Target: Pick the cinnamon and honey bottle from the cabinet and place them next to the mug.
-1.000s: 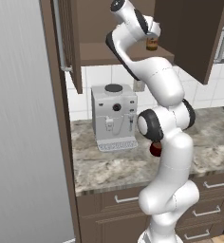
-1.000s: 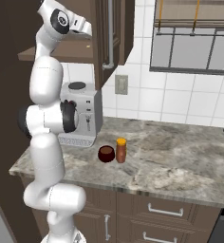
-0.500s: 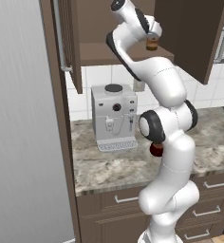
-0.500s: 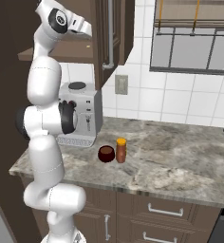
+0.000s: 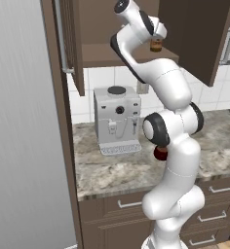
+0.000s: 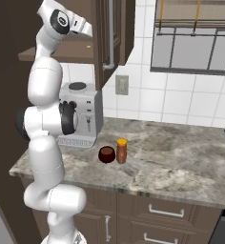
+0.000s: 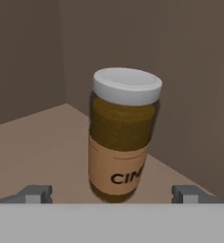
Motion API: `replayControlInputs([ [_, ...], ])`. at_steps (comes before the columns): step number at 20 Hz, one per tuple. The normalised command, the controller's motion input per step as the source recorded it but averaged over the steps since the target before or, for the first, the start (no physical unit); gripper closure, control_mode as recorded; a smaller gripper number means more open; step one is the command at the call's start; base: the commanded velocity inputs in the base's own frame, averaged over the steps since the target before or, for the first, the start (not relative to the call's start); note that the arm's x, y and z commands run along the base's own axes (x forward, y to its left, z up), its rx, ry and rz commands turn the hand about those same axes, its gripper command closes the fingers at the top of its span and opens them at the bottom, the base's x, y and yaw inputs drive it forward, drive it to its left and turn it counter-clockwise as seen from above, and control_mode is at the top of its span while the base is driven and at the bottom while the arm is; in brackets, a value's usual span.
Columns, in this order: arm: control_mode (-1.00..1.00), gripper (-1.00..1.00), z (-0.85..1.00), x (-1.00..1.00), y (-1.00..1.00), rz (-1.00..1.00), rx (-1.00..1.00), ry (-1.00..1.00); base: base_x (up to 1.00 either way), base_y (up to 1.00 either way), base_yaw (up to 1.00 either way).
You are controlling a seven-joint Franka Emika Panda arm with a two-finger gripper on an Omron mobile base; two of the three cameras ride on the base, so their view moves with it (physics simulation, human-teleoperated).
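Cinnamon jar (image 7: 124, 137): upright on the cabinet shelf (image 7: 33, 147), brown contents, tan label, pale lid in the hand view; untouched, standing between the two finger tips of the tool (image 7: 112, 193), which are spread wide with clear space at 3 and 9 o'clock of the jar. From the left base view the jar (image 5: 156, 44) sits at the shelf's front edge, with the tool at 12 o'clock of it, reached up into the open cabinet (image 5: 195, 34). Change over the last second: almost none; arm and jar hold nearly the same places and the tool has stayed wide, and the approach looks still under way, the tool slowly moving in towards the jar. Honey bottle (image 6: 121, 150): already on the worktop (image 6: 181, 162), upright, just beside the mug (image 6: 107, 154) at its 3 o'clock in the right base view; that half of the task reads as done. Coffee machine (image 6: 78, 114): at the back of the worktop, at 10 o'clock of the mug. Remaining: carry the cinnamon down to the mug.
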Motion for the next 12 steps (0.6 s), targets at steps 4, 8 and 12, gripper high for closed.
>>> replayControlInputs([
  [4, -1.0, -1.0, -0.03, 0.08, -0.03, -0.01, 0.0, -0.05, 0.0, 0.0, 0.0],
  [8, -1.0, -1.0, -0.05, 0.08, -0.12, -0.01, 0.0, -0.02, 0.0, 0.0, 0.0],
  [12, -1.0, -1.0, -0.03, 0.04, -0.21, 0.0, 0.0, 0.0, 0.0, 0.0, 0.0],
])
